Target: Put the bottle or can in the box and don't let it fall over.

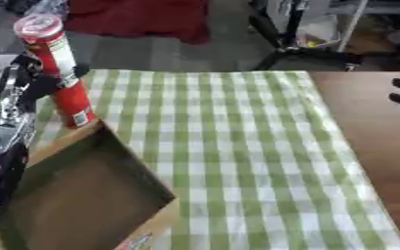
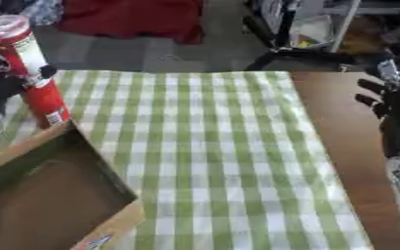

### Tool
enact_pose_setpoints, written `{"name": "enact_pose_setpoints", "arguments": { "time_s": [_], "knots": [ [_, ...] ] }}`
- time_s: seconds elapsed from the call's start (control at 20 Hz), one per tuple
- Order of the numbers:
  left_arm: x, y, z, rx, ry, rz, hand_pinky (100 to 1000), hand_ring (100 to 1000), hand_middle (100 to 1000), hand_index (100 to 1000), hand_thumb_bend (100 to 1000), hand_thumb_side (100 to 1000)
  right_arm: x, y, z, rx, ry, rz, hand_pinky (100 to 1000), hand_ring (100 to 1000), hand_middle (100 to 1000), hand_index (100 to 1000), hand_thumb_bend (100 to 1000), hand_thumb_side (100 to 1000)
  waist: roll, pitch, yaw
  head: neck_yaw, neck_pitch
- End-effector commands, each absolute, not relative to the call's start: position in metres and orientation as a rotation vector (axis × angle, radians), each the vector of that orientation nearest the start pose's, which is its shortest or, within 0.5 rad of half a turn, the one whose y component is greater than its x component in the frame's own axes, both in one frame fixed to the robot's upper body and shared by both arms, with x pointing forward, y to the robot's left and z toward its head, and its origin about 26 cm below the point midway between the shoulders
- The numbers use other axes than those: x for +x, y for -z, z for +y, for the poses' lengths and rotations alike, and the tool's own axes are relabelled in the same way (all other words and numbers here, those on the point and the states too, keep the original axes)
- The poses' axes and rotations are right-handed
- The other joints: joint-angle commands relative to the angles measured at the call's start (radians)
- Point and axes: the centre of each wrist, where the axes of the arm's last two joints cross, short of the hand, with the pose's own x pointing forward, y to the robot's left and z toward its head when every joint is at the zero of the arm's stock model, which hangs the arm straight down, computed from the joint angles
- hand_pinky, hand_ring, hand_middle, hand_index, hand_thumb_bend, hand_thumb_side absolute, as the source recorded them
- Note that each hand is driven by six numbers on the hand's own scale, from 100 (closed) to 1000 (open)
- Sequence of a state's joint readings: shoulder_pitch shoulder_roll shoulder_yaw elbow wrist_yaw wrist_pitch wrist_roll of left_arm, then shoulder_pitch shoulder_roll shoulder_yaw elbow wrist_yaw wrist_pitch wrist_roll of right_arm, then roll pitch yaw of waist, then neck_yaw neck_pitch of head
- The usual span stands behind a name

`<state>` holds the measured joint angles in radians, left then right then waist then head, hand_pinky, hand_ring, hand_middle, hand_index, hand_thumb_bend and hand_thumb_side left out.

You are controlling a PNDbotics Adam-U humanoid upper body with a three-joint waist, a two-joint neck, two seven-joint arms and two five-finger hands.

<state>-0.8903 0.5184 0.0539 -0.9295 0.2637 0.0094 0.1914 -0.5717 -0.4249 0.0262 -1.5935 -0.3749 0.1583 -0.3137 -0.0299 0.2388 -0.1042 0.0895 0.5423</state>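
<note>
- Starting with the left eye view: a tall red can [image 1: 60,73] with a clear lid is seen upright at the far left, its base at the far rim of the open cardboard box [image 1: 84,195]; whether it hangs just above the rim, just touches it or stands just behind it cannot be told.
- The left hand [image 1: 46,80] is curled round the can's middle; whether the can is carried or standing cannot be told.
- The box lies at the near left on the green checked cloth [image 1: 237,146] that covers much of the worktop [image 1: 374,146]; nothing is seen inside it.
- Only dark fingertips of the right hand show at the right edge here.
- Turning to the right eye view: the right hand [image 2: 383,105] is shown over the bare wood at the right, well apart from can and box, fingers relaxed and holding nothing.
- The same upright can is seen beside the box's far corner, outside the cavity.
- Judged from this, the pick-up (if the can is still standing), the carry over the rim, the lowering onto the box floor and an upright release are left.
</note>
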Motion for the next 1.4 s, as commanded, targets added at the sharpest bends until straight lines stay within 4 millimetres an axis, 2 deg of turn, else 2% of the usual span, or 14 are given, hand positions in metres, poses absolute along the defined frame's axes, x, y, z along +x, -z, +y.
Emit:
{"name": "enact_pose_setpoints", "arguments": {
  "time_s": [0.05, 0.25, 0.65, 0.8, 0.95, 1.2, 1.4],
  "knots": [
    [0.4654, -0.2275, 0.3589, 0.357, -0.106, -1.901, 1000, 864, 837, 818, 963, 137, 0.3800, -0.2218, -0.2755, -0.088, 0.069, -2.009, 843, 864, 844, 865, 271, 722, -0.001, -0.012, -0.003, 0.006, -0.017],
    [0.4657, -0.2271, 0.3590, 0.366, -0.129, -1.898, 1000, 797, 788, 791, 913, 101, 0.3800, -0.2217, -0.2754, -0.088, 0.069, -2.009, 844, 863, 844, 865, 271, 723, -0.001, -0.012, -0.002, 0.005, -0.011],
    [0.4664, -0.2258, 0.3590, 0.385, -0.154, -1.883, 1000, 664, 722, 748, 689, 100, 0.3802, -0.2216, -0.2751, -0.088, 0.066, -2.007, 844, 861, 844, 866, 270, 725, -0.001, -0.012, -0.001, 0.006, -0.009],
    [0.4667, -0.2258, 0.3593, 0.396, -0.151, -1.881, 1000, 610, 680, 718, 546, 100, 0.3803, -0.2216, -0.2751, -0.088, 0.067, -2.007, 845, 860, 844, 866, 269, 726, -0.001, -0.013, 0.000, 0.005, -0.008],
    [0.4673, -0.2261, 0.3595, 0.411, -0.153, -1.878, 1000, 587, 648, 689, 447, 100, 0.3804, -0.2215, -0.2750, -0.087, 0.068, -2.007, 845, 858, 841, 866, 268, 726, -0.001, -0.014, 0.000, 0.005, -0.008],
    [0.4676, -0.2257, 0.3602, 0.450, -0.154, -1.875, 1000, 572, 581, 623, 399, 100, 0.3806, -0.2206, -0.2755, -0.088, 0.073, -2.005, 845, 856, 838, 866, 266, 727, 0.001, -0.015, -0.002, 0.005, -0.007],
    [0.4680, -0.2241, 0.3600, 0.469, -0.152, -1.869, 1000, 530, 523, 560, 420, 100, 0.3806, -0.2202, -0.2760, -0.089, 0.078, -2.004, 846, 855, 837, 866, 264, 728, 0.001, -0.016, -0.003, 0.004, -0.006]
  ]
}}
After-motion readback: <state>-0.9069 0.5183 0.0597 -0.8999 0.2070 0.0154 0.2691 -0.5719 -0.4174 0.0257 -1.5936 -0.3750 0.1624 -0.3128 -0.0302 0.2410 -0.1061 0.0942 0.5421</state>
